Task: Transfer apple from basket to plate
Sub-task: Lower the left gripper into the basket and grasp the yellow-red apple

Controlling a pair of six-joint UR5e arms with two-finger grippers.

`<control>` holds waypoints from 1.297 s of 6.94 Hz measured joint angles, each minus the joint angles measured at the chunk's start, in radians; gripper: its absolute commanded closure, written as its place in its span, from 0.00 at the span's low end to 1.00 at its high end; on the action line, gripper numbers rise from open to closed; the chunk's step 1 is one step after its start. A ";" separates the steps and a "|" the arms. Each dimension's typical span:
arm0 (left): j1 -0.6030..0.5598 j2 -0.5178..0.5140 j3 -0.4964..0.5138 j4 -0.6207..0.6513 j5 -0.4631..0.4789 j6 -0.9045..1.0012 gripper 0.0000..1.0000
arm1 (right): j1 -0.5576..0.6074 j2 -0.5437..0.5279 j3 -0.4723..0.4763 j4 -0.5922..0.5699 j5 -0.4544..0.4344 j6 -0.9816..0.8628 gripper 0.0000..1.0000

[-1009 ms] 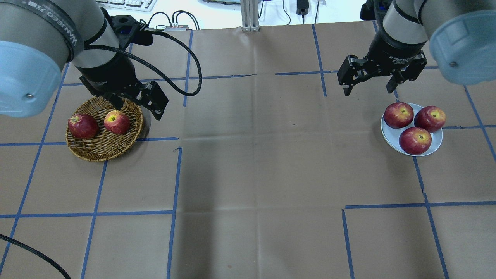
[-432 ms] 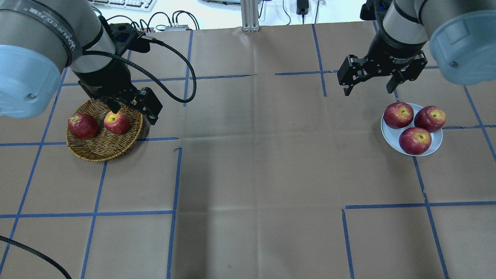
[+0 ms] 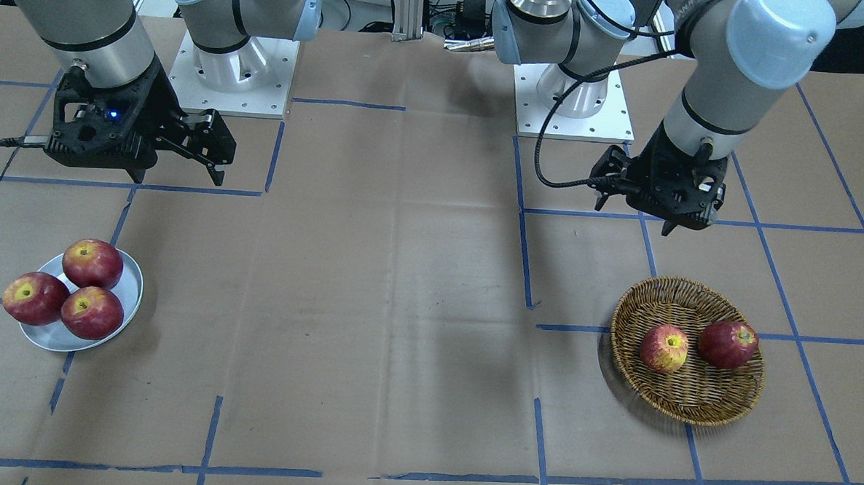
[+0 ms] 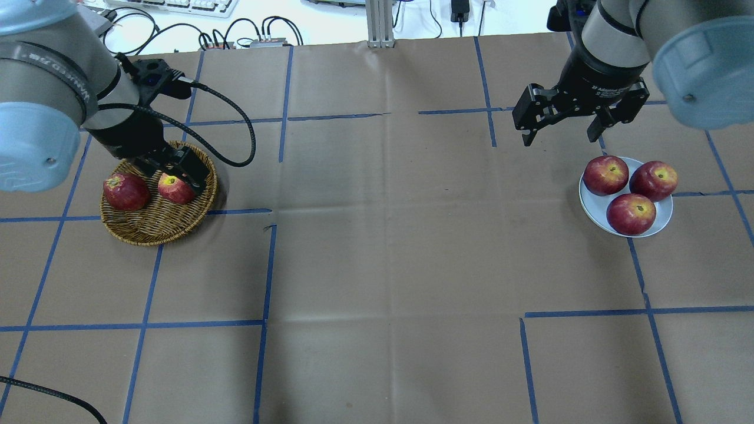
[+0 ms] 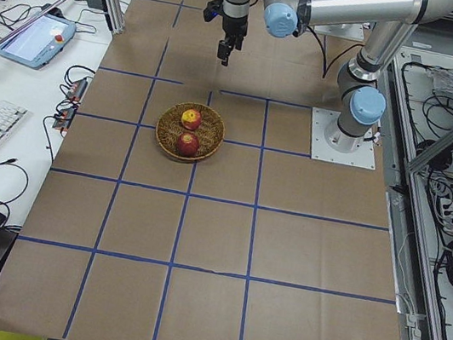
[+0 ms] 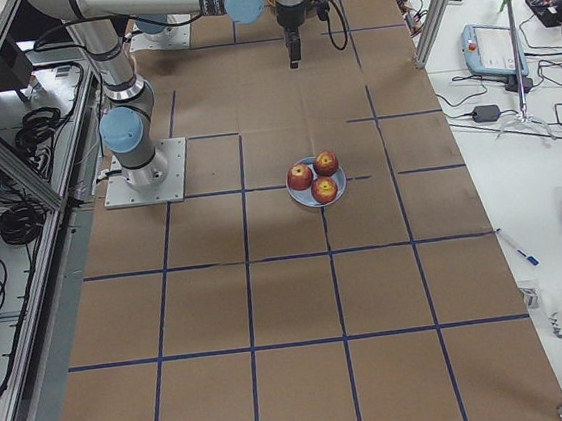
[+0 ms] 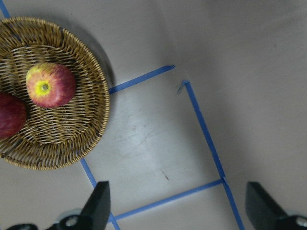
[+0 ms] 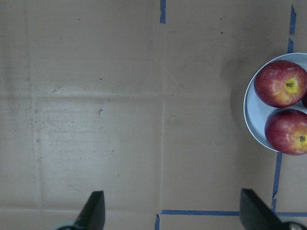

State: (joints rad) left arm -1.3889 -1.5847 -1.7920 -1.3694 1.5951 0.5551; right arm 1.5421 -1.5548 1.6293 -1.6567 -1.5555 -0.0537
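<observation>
From overhead, the yellow-streaked red apple (image 4: 175, 188) lies at 2 o'clock in the round tan wicker basket (image 4: 154, 237), near its rim. High above, the left claw (image 7: 177, 186) hangs wide apart, empty. The right claw (image 4: 559, 133), equally spread, grips nothing at 11 o'clock of the round silvery-grey plate (image 4: 594, 206). Bare brown surface (image 4: 383, 235) lies between.

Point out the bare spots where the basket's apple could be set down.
Crowded: the plate holds three dark apples, leaving only thin bare strips along its rim. Free: the wide table stretch between the basket and the plate.
</observation>
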 measured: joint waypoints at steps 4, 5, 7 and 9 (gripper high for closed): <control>0.127 -0.236 -0.032 0.301 0.001 0.145 0.01 | 0.000 0.001 0.000 0.000 0.001 0.000 0.00; 0.146 -0.299 -0.018 0.363 0.001 0.167 0.01 | 0.000 0.000 0.000 0.000 0.002 0.000 0.00; 0.160 -0.384 -0.008 0.434 -0.002 0.186 0.01 | 0.000 0.000 0.001 0.000 0.001 0.000 0.00; 0.161 -0.437 -0.007 0.447 -0.007 0.182 0.23 | 0.000 0.000 0.001 0.000 0.000 0.000 0.00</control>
State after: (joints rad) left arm -1.2275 -2.0214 -1.7990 -0.9220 1.5881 0.7374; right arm 1.5425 -1.5549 1.6306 -1.6567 -1.5553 -0.0537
